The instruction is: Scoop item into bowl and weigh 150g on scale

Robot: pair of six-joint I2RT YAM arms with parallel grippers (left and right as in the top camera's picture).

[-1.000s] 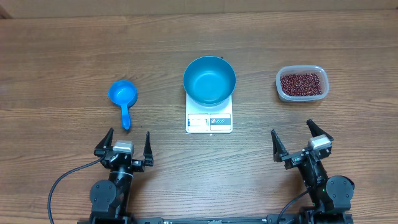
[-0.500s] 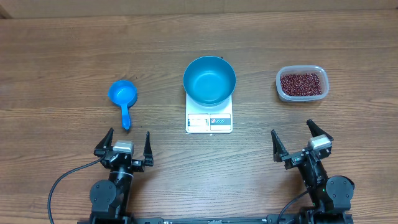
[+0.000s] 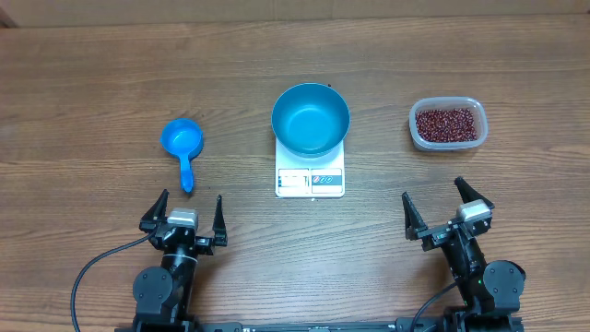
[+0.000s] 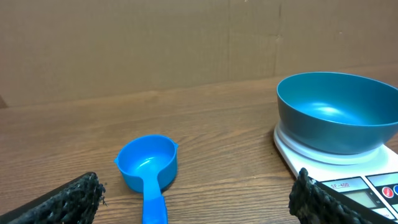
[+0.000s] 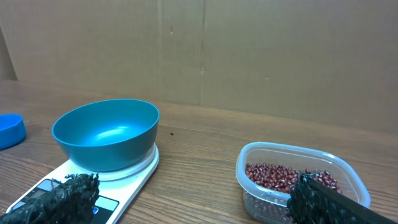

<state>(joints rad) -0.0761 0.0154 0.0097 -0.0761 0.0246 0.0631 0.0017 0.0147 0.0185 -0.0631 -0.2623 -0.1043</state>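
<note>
**Wooden table laid out, both claws spread wide and empty**

Brown wood-grain table (image 3: 92, 74) fills the overhead view, and the wrist cameras show a plain cardboard wall (image 4: 186, 43) behind it. At the centre sits the white digital scale (image 3: 310, 181), display panel facing the arms, with the deep blue bowl (image 3: 310, 120) resting on its platform. The bowl's inside looks bare. To the right, well apart from the scale, a clear plastic tub (image 3: 470, 103) holds the red-brown beans (image 3: 448, 124) in a loose heap. To the left of the scale a small blue scoop (image 3: 182, 140) lies on the wood, cup away from the arms and handle pointing toward the left arm.

The left gripper (image 3: 192, 198) hangs at the near edge just below the scoop's handle, fingers spread apart and holding nothing. The right gripper (image 3: 431, 190) sits at the near edge below the tub, jaws likewise wide and empty.
</note>
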